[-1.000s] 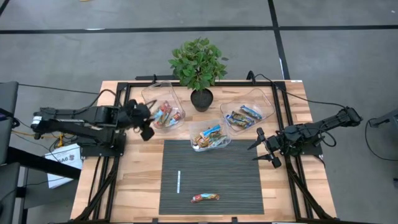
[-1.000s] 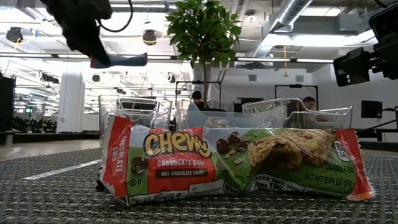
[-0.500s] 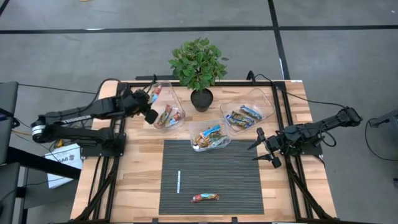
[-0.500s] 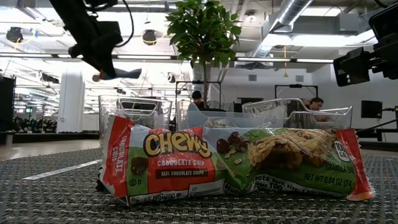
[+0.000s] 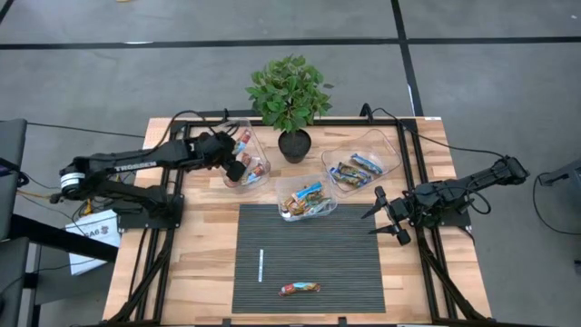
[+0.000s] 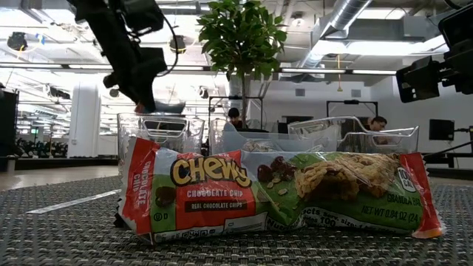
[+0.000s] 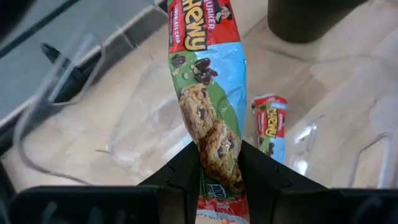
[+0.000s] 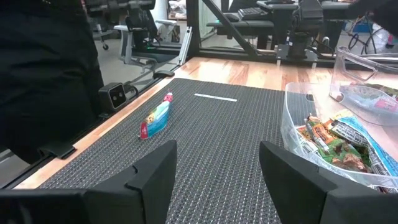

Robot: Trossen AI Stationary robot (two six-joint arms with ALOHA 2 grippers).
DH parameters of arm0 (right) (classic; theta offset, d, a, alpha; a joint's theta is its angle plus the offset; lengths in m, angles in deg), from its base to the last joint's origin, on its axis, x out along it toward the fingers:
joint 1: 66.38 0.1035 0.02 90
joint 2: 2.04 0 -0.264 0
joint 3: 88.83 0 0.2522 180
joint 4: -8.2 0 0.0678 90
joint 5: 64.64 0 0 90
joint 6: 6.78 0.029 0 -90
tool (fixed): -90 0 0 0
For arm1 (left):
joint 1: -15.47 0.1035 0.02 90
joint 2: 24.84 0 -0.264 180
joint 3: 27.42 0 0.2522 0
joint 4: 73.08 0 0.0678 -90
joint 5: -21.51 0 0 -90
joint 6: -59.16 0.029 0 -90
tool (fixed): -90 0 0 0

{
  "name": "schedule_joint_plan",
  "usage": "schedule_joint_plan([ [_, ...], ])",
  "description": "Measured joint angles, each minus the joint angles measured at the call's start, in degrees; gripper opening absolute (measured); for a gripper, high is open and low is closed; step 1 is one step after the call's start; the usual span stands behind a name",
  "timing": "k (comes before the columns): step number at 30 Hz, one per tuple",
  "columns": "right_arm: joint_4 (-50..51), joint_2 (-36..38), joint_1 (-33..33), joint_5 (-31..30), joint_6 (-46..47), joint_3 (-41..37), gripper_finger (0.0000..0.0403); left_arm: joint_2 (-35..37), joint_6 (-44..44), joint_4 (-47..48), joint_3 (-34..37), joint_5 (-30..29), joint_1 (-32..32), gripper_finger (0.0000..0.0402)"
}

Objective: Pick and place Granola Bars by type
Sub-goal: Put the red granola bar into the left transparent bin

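Left gripper [image 7: 219,171]: above the clear plastic left bin [image 5: 221,138], fingers pinching a red, green and blue Chewy granola bar [image 7: 205,106].
In that bin: more red bars.
Right gripper [image 5: 386,216]: fingers spread, beside the grey ribbed mat [image 5: 309,259].
Mat: one loose bar [image 5: 300,289].

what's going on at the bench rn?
Sorting granola bars into clear bins. The left gripper is shut on a red-and-blue Chewy bar and holds it over the left bin, which already has bars in it. The right gripper waits open at the mat's right edge. One bar is left on the mat, beside a thin white stick.
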Motion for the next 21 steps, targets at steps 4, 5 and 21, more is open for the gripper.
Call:
schedule_joint_plan([
  [4,0.0,0.0,0.0,0.0,0.0,0.0,0.0221,-2.9,0.0,-1.2,0.0,1.2,0.0,0.0083],
  [5,0.0,0.0,0.0,0.0,0.0,0.0,0.0221,-3.3,0.0,-1.6,0.0,1.2,0.0,0.0083],
  [21,0.0,0.0,0.0,0.0,0.0,0.0,0.0221,-6.1,1.9,1.3,0.0,1.5,0.3,0.0083],
])
